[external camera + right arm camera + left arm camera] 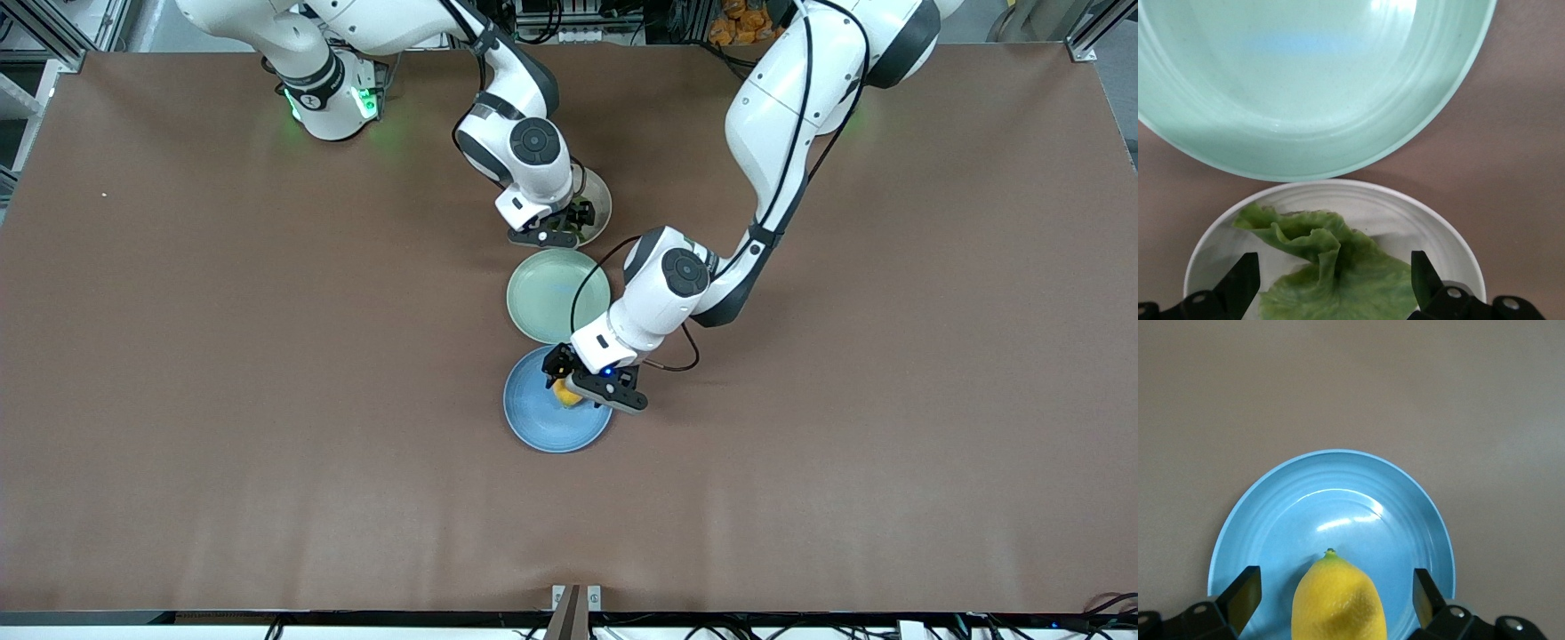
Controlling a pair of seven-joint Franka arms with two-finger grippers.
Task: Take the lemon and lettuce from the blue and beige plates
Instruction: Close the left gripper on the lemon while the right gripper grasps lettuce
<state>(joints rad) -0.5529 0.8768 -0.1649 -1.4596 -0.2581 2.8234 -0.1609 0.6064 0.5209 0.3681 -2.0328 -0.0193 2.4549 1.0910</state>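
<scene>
A yellow lemon [1338, 600] lies on the blue plate [1278, 513], which is nearest the front camera [542, 422]. My left gripper [573, 384] is low over that plate, open, with its fingers [1245, 595] on either side of the lemon [565, 392] and not touching it. A green lettuce leaf [1338, 273] lies on the beige plate [1418, 213], farthest from the front camera [600, 200]. My right gripper [562, 224] is low over it, open, fingers [1243, 277] straddling the leaf.
A pale green plate [557, 295] sits between the blue and beige plates; it also shows in the right wrist view [1318, 87]. The three plates stand in a line at the middle of the brown table [222, 400].
</scene>
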